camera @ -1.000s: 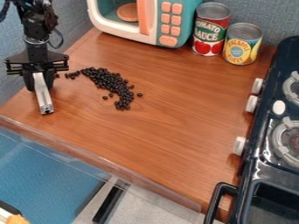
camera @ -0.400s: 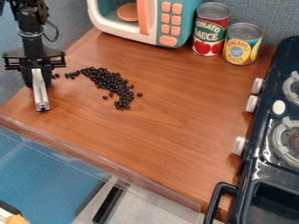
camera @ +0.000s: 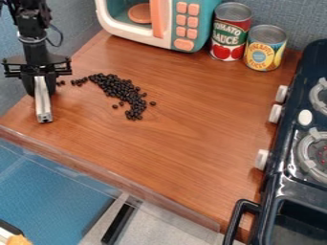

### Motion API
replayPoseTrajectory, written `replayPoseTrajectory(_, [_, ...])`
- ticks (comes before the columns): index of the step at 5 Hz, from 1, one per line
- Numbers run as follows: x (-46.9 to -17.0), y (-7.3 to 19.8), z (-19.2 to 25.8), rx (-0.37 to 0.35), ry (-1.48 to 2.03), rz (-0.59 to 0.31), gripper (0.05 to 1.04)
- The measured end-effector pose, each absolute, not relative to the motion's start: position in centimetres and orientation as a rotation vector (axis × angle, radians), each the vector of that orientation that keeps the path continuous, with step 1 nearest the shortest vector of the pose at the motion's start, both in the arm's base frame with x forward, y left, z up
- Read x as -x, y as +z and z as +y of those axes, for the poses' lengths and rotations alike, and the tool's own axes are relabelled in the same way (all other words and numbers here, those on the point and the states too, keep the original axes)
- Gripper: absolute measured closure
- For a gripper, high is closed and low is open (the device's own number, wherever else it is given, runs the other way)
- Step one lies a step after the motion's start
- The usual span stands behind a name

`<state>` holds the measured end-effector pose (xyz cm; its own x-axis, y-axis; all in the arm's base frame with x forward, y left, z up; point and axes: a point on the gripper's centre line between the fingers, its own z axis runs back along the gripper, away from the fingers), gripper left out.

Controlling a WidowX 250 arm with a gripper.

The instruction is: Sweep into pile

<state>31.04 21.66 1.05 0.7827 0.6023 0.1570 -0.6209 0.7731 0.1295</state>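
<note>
Wall (camera: pixel 287 13) — bluish (textured), brown wooden countertop (camera: pixel 191 129)

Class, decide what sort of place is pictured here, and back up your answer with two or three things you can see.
Probably a toy kitchen set up for a robot: there is a toy microwave, a stove with knobs, and two food cans on the wooden counter.

You can read "TOMATO SAUCE" on the round red-and-green metal can (camera: pixel 230 34), and "PINEAPPLE" on the round yellow-and-blue metal can (camera: pixel 264 50).
</note>
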Motion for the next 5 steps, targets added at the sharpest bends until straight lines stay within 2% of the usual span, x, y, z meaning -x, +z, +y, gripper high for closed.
replayPoseTrajectory(5, [-33.9, 1.0, 17.4, -0.174, 0.63, -0.123, 0.699])
